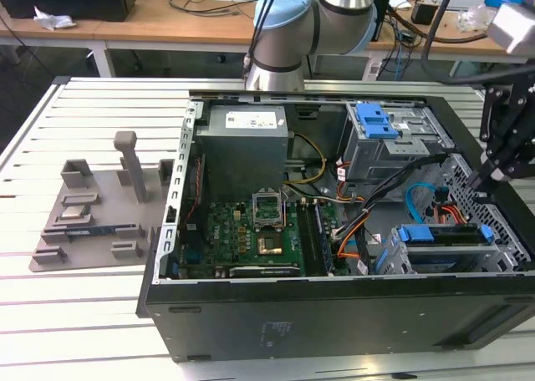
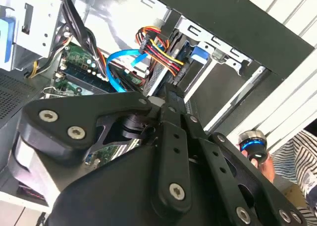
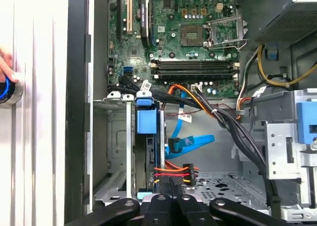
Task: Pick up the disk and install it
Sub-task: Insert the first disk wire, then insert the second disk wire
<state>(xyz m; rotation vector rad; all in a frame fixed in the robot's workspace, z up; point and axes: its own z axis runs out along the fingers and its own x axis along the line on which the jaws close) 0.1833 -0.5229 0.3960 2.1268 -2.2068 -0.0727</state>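
Note:
The disk (image 1: 439,235) stands on edge in the drive cage at the near corner of the open computer case (image 1: 334,314), on the exterior view's right, its bright blue bracket facing up. The first wrist view shows that blue bracket (image 3: 147,121) at the cage mouth, and the second wrist view shows the disk (image 2: 198,52) between the cage's metal rails. My gripper (image 1: 481,180) hangs above the case's wall just beyond the cage. Its black fingers (image 3: 171,186) are together, nothing is between them, and they sit beside the disk's edge, near a power plug.
A blue data cable (image 3: 190,141) and an orange-red-yellow power cable (image 3: 173,171) lie beside the cage. An upper drive bay with a blue latch (image 1: 376,122), the grey power supply (image 1: 242,143) and the motherboard (image 1: 251,231) fill the case. A grey fixture plate (image 1: 92,205) lies outside. A hand holds a blue-ringed knob (image 3: 7,89).

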